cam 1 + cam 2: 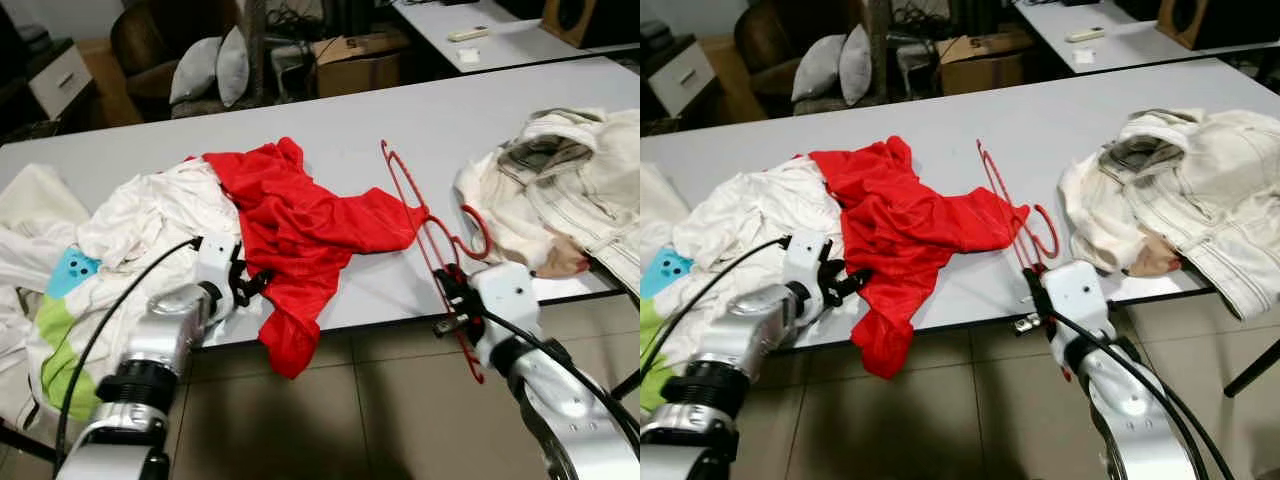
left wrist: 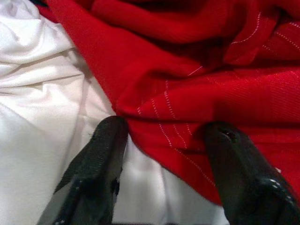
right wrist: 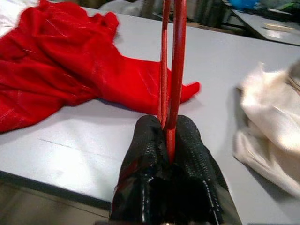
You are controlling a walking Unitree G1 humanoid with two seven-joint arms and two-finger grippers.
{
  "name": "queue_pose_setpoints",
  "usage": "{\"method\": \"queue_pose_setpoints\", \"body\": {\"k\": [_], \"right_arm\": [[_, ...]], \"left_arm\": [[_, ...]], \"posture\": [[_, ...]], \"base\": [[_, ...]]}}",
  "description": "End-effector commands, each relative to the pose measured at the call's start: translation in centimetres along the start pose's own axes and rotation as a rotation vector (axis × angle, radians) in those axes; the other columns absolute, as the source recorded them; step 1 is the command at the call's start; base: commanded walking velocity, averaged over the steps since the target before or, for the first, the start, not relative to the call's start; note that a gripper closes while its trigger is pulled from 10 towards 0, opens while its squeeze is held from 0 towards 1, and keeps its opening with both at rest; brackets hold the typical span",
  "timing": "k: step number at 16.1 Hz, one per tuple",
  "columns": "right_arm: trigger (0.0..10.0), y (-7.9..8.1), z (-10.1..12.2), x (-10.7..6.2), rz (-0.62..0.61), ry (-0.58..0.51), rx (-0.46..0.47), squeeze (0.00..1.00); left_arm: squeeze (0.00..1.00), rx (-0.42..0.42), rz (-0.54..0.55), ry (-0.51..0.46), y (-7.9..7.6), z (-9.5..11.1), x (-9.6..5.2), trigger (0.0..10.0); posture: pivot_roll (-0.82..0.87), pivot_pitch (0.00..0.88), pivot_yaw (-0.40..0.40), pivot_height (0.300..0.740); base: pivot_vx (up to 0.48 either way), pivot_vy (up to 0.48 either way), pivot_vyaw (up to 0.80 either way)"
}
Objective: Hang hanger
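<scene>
A thin red hanger (image 1: 425,225) stands tilted over the grey table (image 1: 400,130), its hook curling beside the cream jacket. My right gripper (image 1: 452,292) at the table's front edge is shut on the hanger (image 3: 171,70) near its lower bar. A red garment (image 1: 295,230) lies spread in the middle of the table and hangs over the front edge. My left gripper (image 1: 245,285) is open at the red garment's edge (image 2: 197,93), with the fingers (image 2: 98,159) resting where red cloth meets white cloth.
A heap of white clothes (image 1: 130,230) lies at the table's left, with a green and blue piece drooping off it. A cream jacket (image 1: 560,185) sits on the right. Behind the table stand chairs with cushions (image 1: 210,65), a cardboard box and another table.
</scene>
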State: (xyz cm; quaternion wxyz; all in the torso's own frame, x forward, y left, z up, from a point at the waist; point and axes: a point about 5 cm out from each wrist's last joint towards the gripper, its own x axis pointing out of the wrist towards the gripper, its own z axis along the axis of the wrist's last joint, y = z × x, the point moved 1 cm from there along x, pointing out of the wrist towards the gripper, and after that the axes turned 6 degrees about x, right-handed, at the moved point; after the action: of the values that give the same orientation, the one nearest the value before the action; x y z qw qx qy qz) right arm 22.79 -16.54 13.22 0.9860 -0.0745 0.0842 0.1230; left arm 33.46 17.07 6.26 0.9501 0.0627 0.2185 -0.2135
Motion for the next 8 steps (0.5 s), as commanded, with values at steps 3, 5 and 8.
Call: {"method": "queue_pose_setpoints", "body": {"k": [3,5,8], "right_arm": [[10.0,-0.8,-0.1,-0.6,-0.106,-0.024,0.021,0.00],[10.0,-1.1,-1.0,-0.9,-0.136,-0.002,-0.005,0.00],[10.0,-1.1,-2.5,-0.9,-0.141,0.051,-0.113,0.00]], "left_arm": [[0.00,-0.045,-0.003,-0.022,-0.7,-0.5,0.5,0.0],[0.00,-0.096,-0.037,-0.060,-1.3,-0.4,0.7,0.0],[0.00,-0.121,-0.026,-0.097,-1.5,-0.4,0.8,0.0]], "posture": [[-0.18,0.000,0.182,0.740],[-0.18,0.000,0.174,0.740],[-0.16,0.000,0.157,0.740]], "base": [[0.000,0.000,0.00],[0.000,0.000,0.00],[0.000,0.000,0.00]]}}
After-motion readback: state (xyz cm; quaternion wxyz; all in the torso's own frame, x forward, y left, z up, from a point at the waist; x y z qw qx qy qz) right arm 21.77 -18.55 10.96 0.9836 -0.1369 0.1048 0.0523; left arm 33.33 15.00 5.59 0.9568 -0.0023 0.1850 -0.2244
